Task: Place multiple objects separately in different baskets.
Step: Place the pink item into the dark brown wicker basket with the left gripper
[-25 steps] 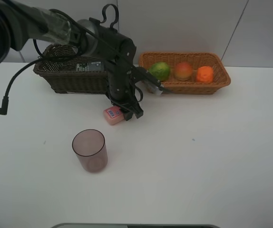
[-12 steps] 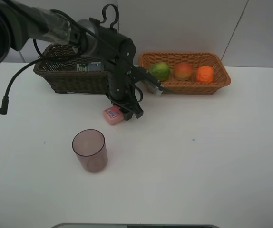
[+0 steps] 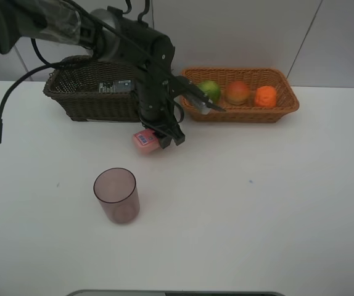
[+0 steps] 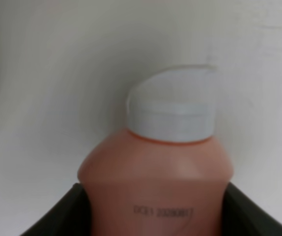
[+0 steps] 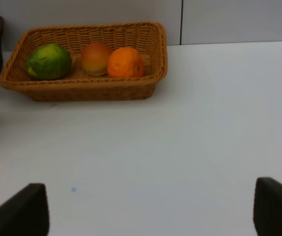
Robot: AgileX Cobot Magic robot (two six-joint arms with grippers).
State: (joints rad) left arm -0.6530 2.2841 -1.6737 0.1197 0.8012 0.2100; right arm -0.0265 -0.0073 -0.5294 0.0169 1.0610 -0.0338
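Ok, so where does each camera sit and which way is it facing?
High view: up front above the table, looking down toward the back wall; shows the left arm, its left gripper holding the pink bottle.
Left wrist: on the left arm, looking along the gripper at the bottle; dark fingers flank it.
Right wrist: low over the table, facing the tan basket; the open right gripper frames the view.
Shared: high and right wrist both show that basket.

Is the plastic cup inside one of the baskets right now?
No, the mauve cup stands upright on the white table, apart from the dark basket and the orange basket.
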